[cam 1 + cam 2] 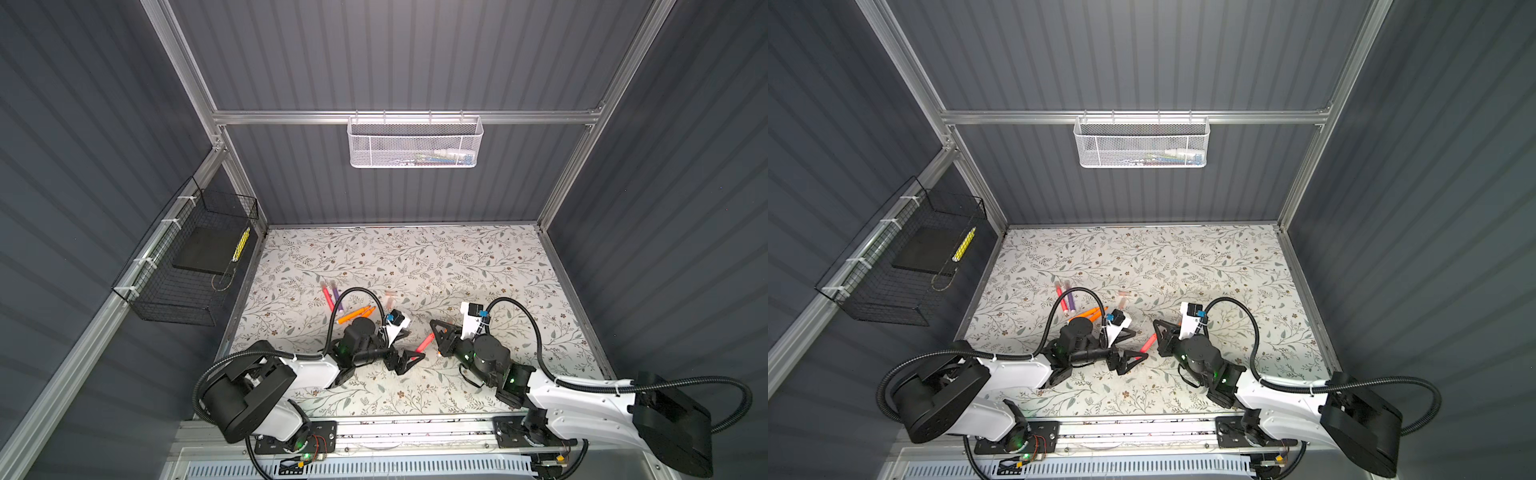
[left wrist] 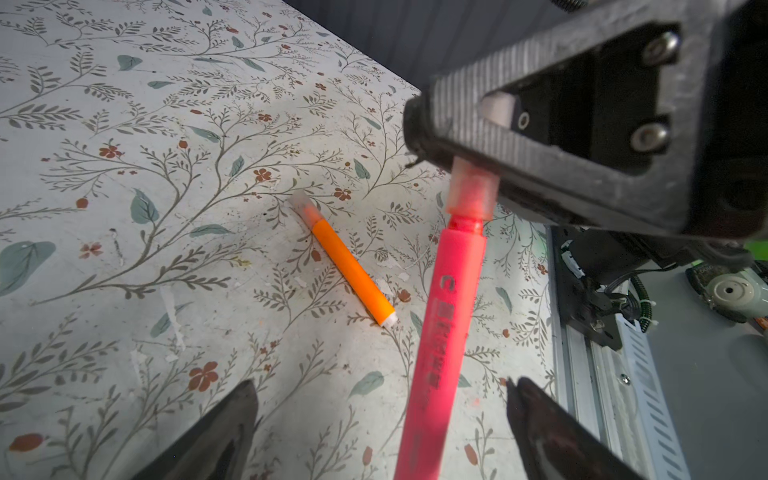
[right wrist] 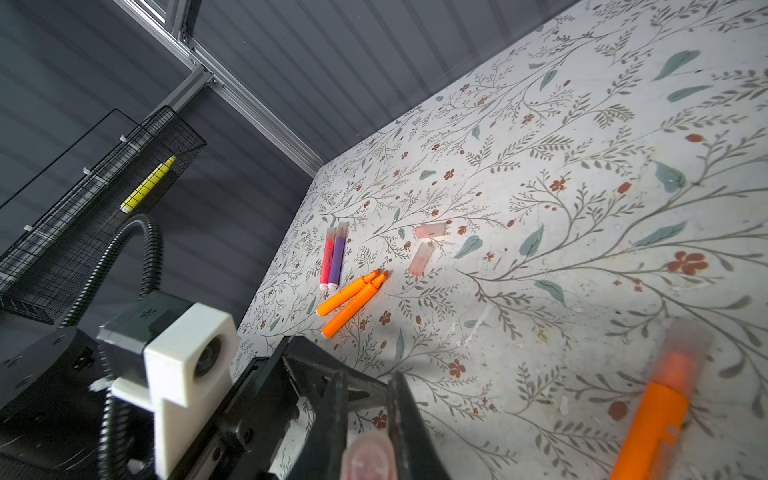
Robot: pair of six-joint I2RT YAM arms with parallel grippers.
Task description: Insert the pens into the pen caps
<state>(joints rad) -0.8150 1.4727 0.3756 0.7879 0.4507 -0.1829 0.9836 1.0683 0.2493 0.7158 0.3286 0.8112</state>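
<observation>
left wrist: pink pen (image 2: 449, 316) in cap (image 2: 471, 195)

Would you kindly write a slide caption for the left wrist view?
Right hand grips the cap on a pink pen; left hand open around it.

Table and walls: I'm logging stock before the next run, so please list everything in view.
pink pen: 1, pink, between the two pincers
held cap: 1, pale translucent, on that pen's tip
capped orange pen: 1, orange, lying on the table
uncapped orange pens: 2, orange, side by side on the table
red pen and purple pen: 1 each, capped, side by side
loose caps: 2, pale pinkish, near the uncapped pens
white mesh basket: 1, white, back rail; contents unclear
black wire basket: 1, black, left wall
yellow pen: 1, yellow, in the black basket
left pincer: 1, black, open around the pink pen
right pincer: 1, black, shut on the held cap
</observation>
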